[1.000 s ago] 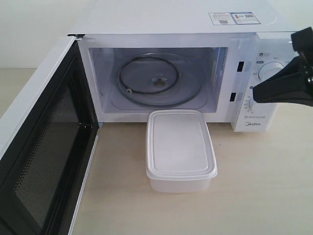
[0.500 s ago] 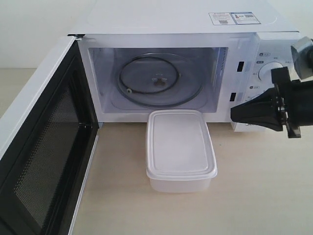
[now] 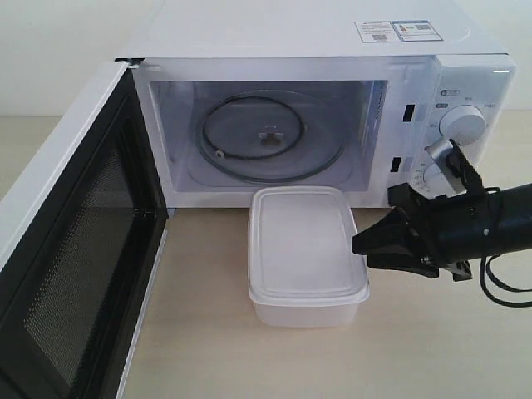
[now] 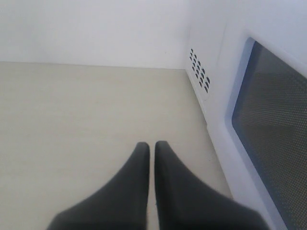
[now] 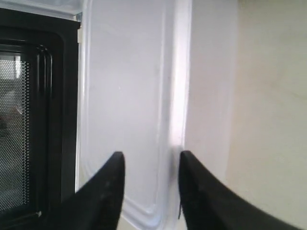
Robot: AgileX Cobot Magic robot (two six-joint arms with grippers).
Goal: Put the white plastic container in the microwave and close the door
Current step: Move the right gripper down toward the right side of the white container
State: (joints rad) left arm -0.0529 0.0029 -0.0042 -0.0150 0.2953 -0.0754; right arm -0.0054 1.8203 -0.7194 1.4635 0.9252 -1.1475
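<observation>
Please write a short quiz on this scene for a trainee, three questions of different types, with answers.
1. True or false: the white door with black mesh inner face of the white countertop microwave stands open.
2. The translucent white rectangular plastic container sits: A) inside the microwave; B) on the pale wooden table, before the cavity; C) on top of the microwave.
3. Short answer: which is at the container's edge, the left gripper or the right gripper?
Key: true; B; right gripper.
</observation>
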